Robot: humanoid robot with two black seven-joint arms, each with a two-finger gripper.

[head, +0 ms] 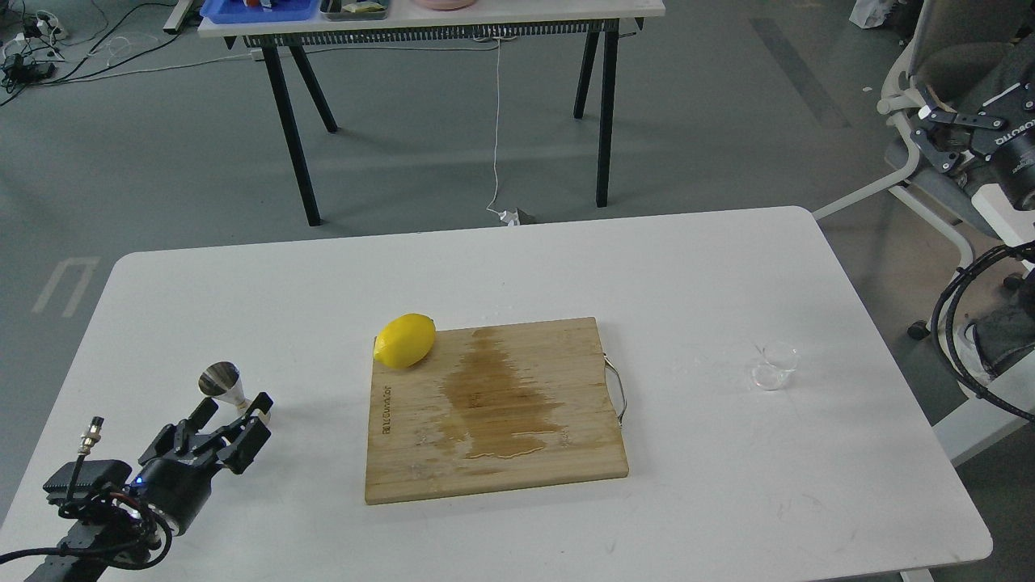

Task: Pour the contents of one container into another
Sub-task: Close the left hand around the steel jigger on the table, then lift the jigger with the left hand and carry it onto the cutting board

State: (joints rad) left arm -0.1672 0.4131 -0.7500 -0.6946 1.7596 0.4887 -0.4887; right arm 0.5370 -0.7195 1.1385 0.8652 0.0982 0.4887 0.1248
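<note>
One white table [711, 267] bears one wooden cutting board [420, 461] at centre, one lemon [405, 340] on the board's far-left corner, one steel jigger [223, 384] at near left, and one clear glass cup [775, 366] at right. Two grippers: left gripper [240, 411] near left, right gripper [938, 113] far right.

This is a robotics lab or test space, not a home: bare grey floor [453, 170] and loose cables [48, 56] trailing across it at the far left. A second trestle-legged bench [437, 20] at the back carries a blue tray [259, 10], and a wheeled chair [922, 162] sits at the right.
</note>
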